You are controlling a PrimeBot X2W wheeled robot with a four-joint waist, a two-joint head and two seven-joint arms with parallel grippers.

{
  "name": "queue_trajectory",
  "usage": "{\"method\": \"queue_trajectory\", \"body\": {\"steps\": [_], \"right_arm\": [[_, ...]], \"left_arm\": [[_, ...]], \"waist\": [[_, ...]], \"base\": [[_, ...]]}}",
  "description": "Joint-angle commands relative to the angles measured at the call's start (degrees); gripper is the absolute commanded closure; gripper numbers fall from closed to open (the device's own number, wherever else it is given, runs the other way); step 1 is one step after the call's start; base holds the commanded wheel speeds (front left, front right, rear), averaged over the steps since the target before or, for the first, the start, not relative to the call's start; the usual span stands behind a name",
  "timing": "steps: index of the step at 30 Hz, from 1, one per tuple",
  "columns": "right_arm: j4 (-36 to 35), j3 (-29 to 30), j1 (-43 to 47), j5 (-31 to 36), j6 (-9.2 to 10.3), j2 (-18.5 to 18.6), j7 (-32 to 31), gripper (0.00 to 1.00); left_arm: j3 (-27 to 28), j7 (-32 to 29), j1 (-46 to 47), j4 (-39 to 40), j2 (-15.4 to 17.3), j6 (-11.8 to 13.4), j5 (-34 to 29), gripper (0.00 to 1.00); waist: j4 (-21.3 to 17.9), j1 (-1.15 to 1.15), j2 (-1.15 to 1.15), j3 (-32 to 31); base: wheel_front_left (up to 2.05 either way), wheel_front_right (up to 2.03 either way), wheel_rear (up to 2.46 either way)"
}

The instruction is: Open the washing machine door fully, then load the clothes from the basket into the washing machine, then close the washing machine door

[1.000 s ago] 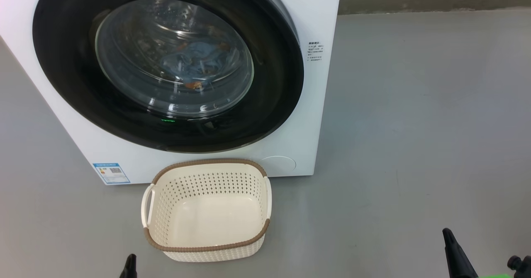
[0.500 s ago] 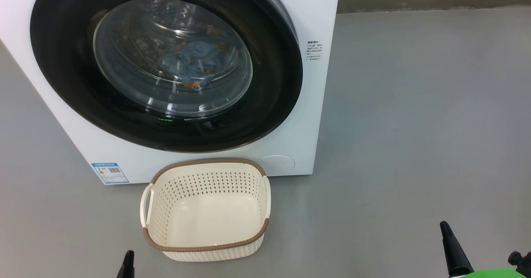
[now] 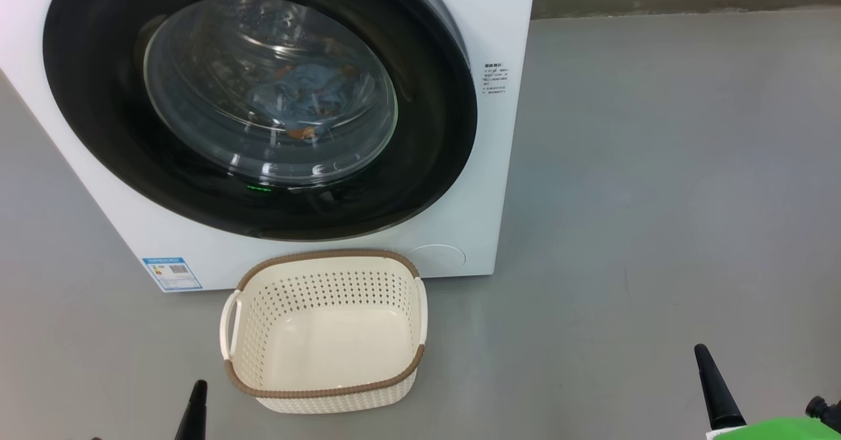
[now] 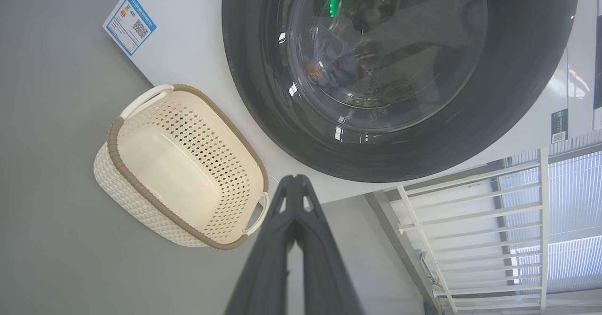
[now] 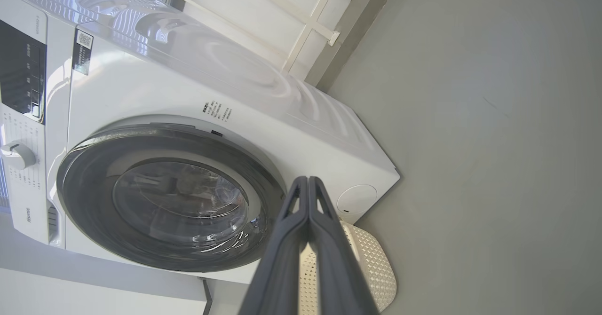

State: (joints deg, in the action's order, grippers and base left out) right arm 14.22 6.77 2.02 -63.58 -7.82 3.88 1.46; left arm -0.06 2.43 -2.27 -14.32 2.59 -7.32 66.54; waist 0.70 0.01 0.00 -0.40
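The white washing machine (image 3: 499, 33) stands ahead with its round black-rimmed door (image 3: 98, 118) closed flat against the front. Through the glass bowl I see the clothes (image 3: 305, 102), light blue with orange bits, lying inside the drum. The cream basket (image 3: 325, 331) sits on the floor just before the machine and holds nothing. My left gripper (image 3: 197, 387) is at the bottom left, shut, fingers together in the left wrist view (image 4: 295, 179). My right gripper (image 3: 702, 351) is at the bottom right, also shut (image 5: 308, 179). Both hang clear of the basket and the door.
Grey floor (image 3: 657, 197) spreads wide to the right of the machine. A blue label sticker (image 3: 172, 272) marks its lower left front, a round filter cover (image 3: 438, 256) its lower right. White railing (image 4: 475, 221) stands beside the machine. A control panel and knob (image 5: 16, 155) sit on the machine's front.
The whole head view has drifted slightly, so the camera moved. Both gripper tips reach a little higher into the picture than a second ago. Door, basket and clothes stay put.
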Motion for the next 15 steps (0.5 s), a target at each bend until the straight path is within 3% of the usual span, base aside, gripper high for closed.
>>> {"method": "queue_trajectory", "body": {"steps": [1, 15], "right_arm": [[-1.2, -0.3, -3.3, -2.3, 0.21, 0.4, -0.8, 1.00], [-0.9, -0.3, -4.8, -10.4, 0.25, -0.1, -3.0, 1.00]], "left_arm": [[1.7, -0.6, 3.0, 1.1, 1.0, -0.1, 2.1, 1.00], [2.7, -2.8, 4.7, 0.9, 1.1, -0.1, 9.7, 1.00]], "waist": [[0.0, 0.00, 0.00, 0.0], [-0.2, 0.00, 0.00, 0.2]], "base": [[0.00, 0.00, 0.00], [0.00, 0.00, 0.00]]}}
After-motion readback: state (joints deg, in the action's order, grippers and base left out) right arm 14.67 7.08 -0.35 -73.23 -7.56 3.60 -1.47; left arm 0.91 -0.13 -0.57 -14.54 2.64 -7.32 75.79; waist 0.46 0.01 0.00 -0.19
